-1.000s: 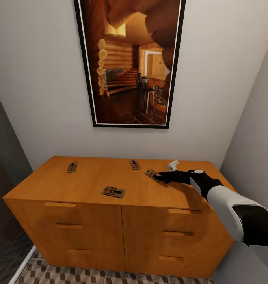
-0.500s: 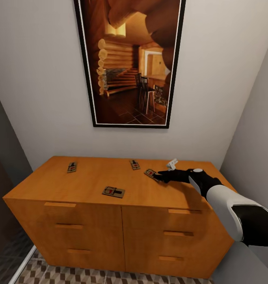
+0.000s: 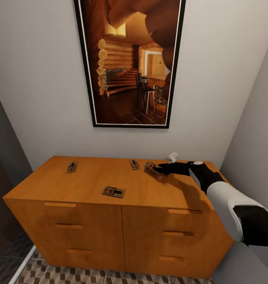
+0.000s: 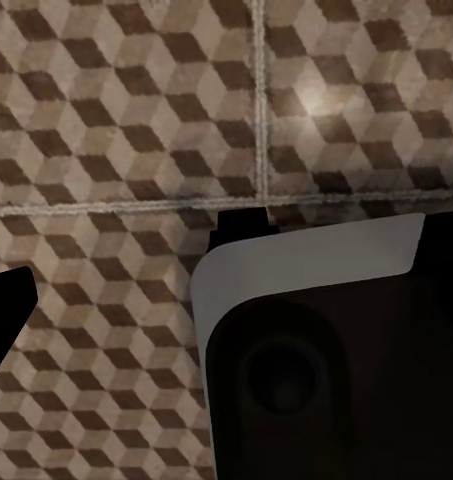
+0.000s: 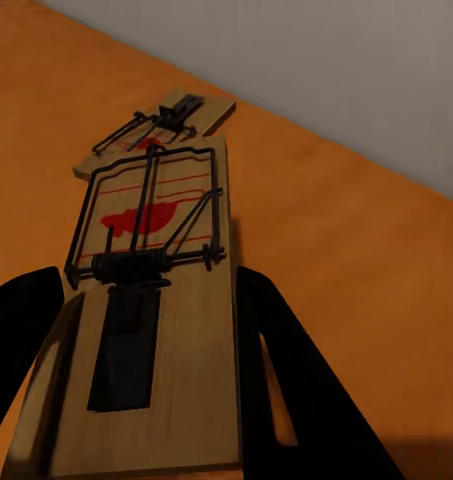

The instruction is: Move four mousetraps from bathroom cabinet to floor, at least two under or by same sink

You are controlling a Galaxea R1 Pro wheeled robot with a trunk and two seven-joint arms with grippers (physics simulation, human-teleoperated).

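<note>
The right gripper (image 3: 157,169) is clenched on one mousetrap (image 3: 151,166) at the far right of the cabinet (image 3: 90,185) top; whether the trap is lifted clear is hard to tell. The thin board could slip or twist from the fingers (image 5: 286,380) when carried. Three mousetraps remain on top. Left gripper's state: open.

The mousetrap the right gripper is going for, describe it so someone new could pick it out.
Below the framed picture, the orange-brown cabinet carries four mousetraps on its top. This mousetrap is the rightmost, near the back edge. Alone among them, it sits between the fingers of the right gripper, tilted off the wood.
</note>
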